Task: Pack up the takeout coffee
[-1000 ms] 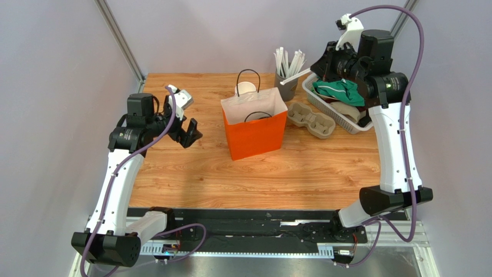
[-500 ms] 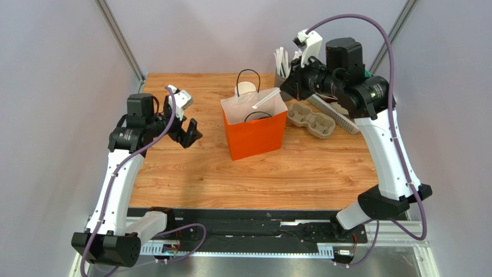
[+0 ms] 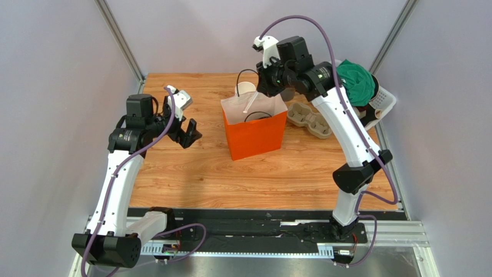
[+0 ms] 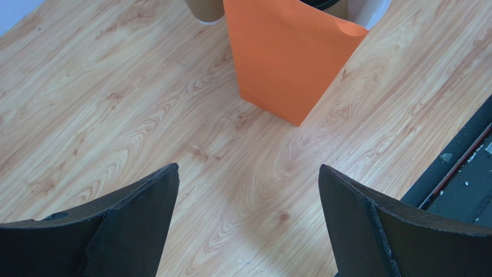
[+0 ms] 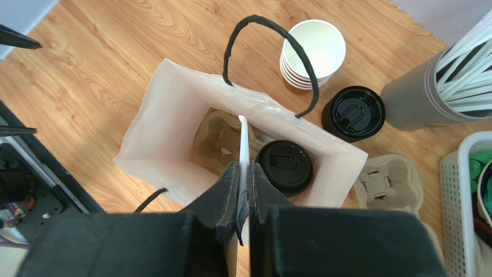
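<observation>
The coffee (image 5: 284,167) already sits inside the bag (image 5: 156,133), lid on, in one pocket of a pulp carrier (image 5: 216,141) at the bag's bottom. So the cup looks packed, and the step in hand seems to be adding a straw (image 5: 243,144). The right gripper (image 5: 243,179) pinches the straw tight between its fingers, directly above the bag's mouth, with the tip pointing down towards the carrier.

The next move probably calls for lowering the straw past the bag's handle (image 5: 271,34) and letting go only once the tip is below the rim, so that it falls in beside the cup.

The left gripper (image 4: 248,170) hangs spread wide and empty over the table (image 4: 115,115), well apart from the bag on its right.

Only the right wrist view looks deep into the bag. The top view shows just the bag's mouth and the straw over it, while the left wrist view shows the orange outer wall and only a bit of the cup and its lid.
</observation>
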Available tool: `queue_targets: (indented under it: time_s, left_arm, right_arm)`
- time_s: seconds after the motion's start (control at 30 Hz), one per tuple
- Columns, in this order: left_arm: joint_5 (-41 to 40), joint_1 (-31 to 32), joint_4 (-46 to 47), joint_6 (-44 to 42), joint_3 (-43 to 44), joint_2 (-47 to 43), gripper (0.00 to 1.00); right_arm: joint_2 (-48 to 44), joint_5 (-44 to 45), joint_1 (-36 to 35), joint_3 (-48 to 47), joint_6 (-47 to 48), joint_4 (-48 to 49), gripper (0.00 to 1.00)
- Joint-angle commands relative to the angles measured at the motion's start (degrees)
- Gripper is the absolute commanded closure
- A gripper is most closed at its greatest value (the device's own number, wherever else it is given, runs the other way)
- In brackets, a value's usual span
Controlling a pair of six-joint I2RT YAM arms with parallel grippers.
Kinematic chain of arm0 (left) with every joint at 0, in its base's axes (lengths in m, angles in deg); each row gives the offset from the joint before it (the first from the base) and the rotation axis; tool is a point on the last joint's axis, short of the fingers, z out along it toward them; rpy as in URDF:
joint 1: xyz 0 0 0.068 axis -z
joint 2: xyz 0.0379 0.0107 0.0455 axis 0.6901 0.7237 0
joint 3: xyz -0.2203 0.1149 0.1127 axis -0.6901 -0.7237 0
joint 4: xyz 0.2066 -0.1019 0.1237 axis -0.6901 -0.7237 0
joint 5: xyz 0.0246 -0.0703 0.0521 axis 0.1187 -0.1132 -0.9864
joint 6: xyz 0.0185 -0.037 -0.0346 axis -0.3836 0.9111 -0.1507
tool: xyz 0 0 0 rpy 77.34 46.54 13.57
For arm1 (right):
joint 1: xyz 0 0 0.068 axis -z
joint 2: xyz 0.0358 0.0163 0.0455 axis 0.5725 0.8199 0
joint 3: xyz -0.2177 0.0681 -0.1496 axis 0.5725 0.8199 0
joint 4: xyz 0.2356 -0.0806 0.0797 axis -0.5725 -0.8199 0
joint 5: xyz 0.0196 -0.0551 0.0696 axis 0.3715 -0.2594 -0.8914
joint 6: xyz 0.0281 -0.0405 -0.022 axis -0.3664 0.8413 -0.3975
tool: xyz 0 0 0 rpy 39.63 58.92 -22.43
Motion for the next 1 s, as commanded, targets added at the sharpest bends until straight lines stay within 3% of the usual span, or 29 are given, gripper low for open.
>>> queue_targets:
  time_s: [0.0,0.97]
  left_arm:
    - [1.61,-0.50,1.72,0.60,-0.15,-1.14,0.01]
    - [2.40,-1.20,1.90,0.69,-0.85,-1.93,0.01]
  right_arm:
    - [1.51,4.22,-2.28,-4.51,2.75,1.18,0.97]
    - [9.24,14.07,-10.36,-1.18,8.73,-1.01,0.98]
